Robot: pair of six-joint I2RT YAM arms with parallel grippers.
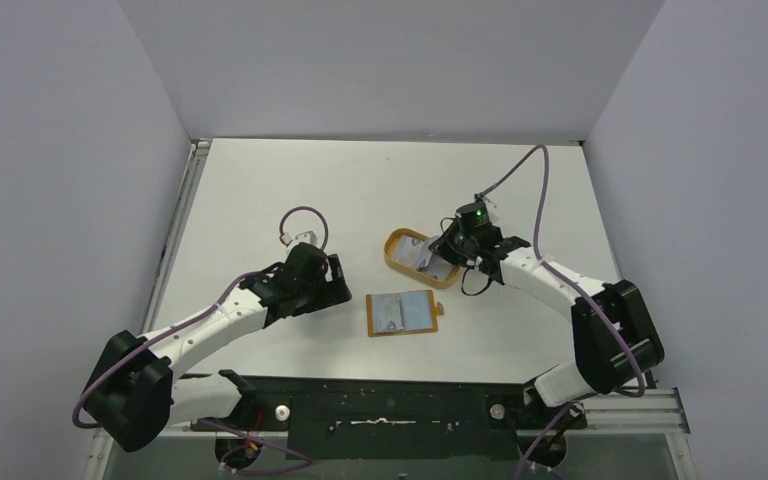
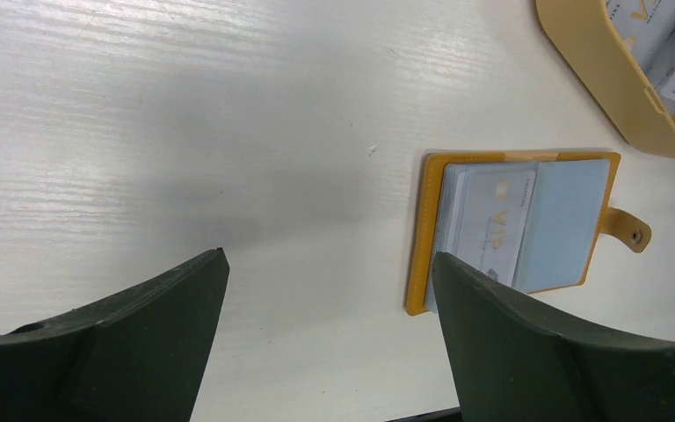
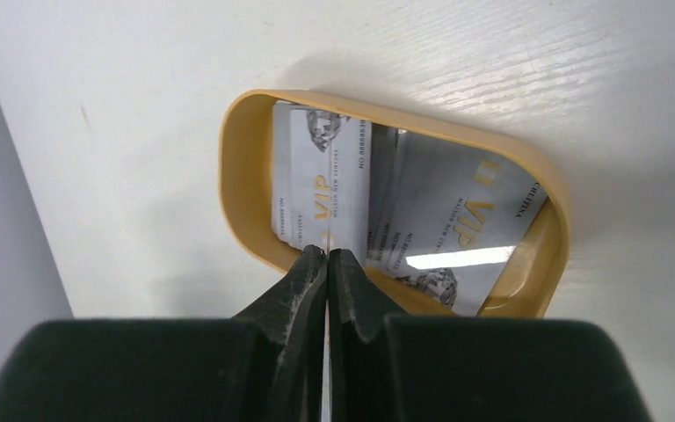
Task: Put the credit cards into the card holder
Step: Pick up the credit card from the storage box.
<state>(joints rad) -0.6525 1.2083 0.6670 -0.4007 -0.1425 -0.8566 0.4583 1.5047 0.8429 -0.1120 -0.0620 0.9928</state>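
card holder [image 2: 562,229] open, flat | left end effector [image 2: 330,258] jaws apart

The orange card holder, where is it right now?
In the top view the card holder lies open near the middle of the table, just below the tan tray, apart from it.

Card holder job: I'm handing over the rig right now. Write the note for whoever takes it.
Left gripper: open, empty, over bare table beside the card holder.
Right gripper: shut on the edge of one credit card in the tray.
Card holder: lying open mid-table, with a pocketed card in a clear sleeve.
Done: that one card.
Left: the pinched card plus at least a second card in the tray.
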